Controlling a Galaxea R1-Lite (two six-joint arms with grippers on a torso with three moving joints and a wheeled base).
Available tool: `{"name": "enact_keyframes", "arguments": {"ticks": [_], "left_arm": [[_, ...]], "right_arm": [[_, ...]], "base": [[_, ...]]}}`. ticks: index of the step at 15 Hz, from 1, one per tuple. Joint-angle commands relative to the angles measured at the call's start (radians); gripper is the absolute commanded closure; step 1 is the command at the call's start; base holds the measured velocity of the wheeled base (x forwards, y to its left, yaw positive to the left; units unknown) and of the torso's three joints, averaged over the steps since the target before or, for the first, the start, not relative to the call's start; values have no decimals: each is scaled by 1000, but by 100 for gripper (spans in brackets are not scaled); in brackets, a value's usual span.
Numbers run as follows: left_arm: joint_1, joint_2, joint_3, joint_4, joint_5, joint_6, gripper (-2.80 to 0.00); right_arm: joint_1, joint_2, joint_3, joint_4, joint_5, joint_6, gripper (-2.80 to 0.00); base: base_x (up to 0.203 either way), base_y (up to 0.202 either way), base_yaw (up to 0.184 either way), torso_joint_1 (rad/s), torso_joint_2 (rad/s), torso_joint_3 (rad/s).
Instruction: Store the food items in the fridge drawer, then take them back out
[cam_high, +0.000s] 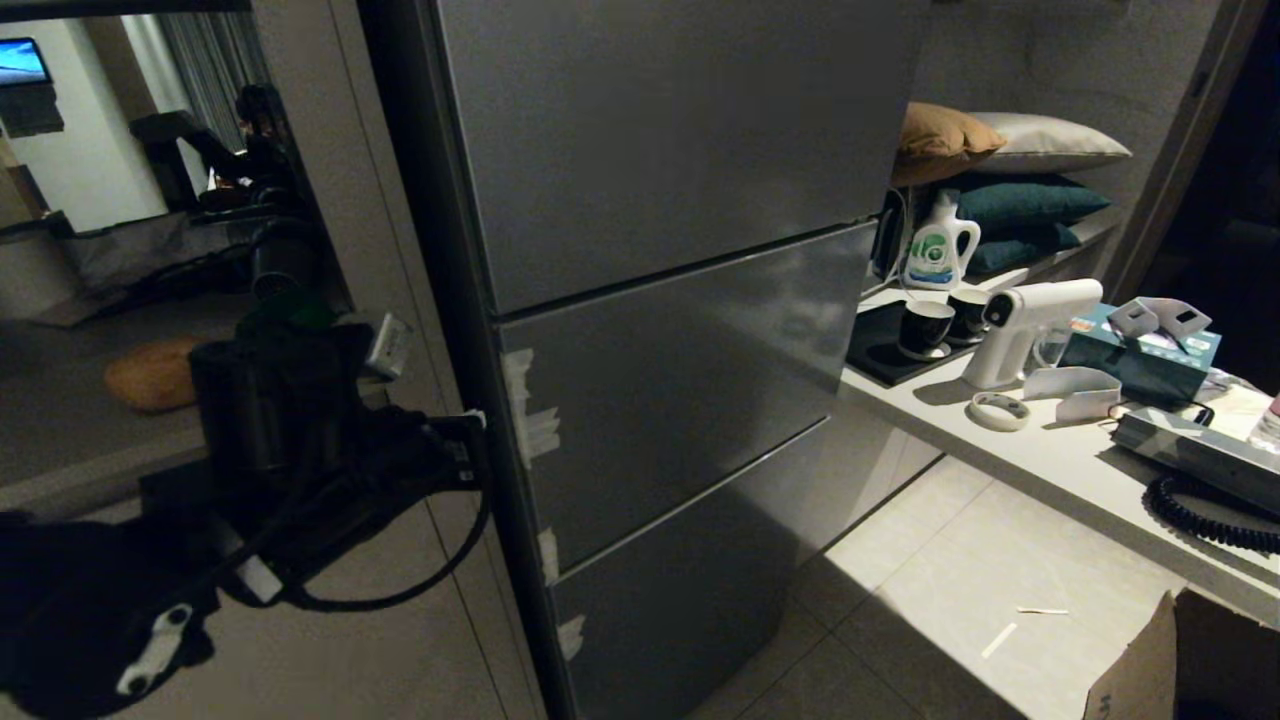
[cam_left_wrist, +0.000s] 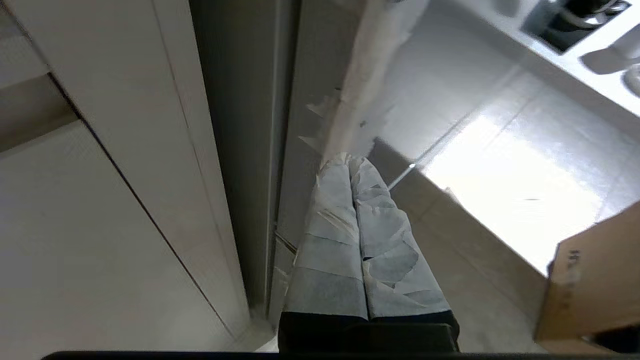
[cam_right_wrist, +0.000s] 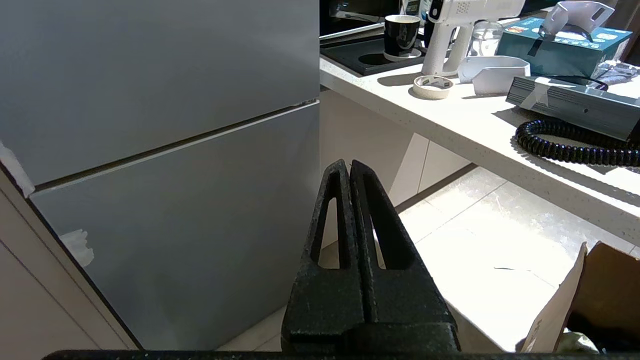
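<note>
Fingers of our left gripper, both wrapped in pale tape, are pressed together with nothing between them, and their tips are touching or almost touching the taped side edge of the tall grey three-door fridge. All three flat grey doors are closed, so the clear plastic drawer is not visible; we judge it sits behind one of these doors. The brown potato-like lump and the green pepper-like item are at the left of the head view, partly hidden behind our left gripper.

We judge that the step now is to open a door. To do it well, we should slide the closed tips into the dark gap just beside them, between the fridge and the pale cabinet panel, so that they hook behind the door edge near the torn tape pieces. Then we pull outward slowly, following the door's own arc, not straight back, because thin tips can slip off a smooth edge.

Our right gripper, black with fingers together and empty, hangs in front of the lower doors, well apart from them, and can stay parked there.
</note>
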Motion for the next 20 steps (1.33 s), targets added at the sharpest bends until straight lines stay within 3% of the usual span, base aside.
{"name": "enact_keyframes", "arguments": {"ticks": [1, 14, 20], "left_arm": [[0, 46, -27, -6, 13, -1, 0], [22, 173, -188, -7, 31, -7, 0], [64, 201, -195, -61, 28, -5, 0]], "right_arm": [[0, 1, 31, -1, 0, 1, 0], [0, 1, 31, -1, 0, 2, 0], [0, 1, 31, -1, 0, 2, 0]], "base": [[0, 0, 0, 0, 0, 0], [0, 0, 0, 0, 0, 0], [0, 0, 0, 0, 0, 0]]}}
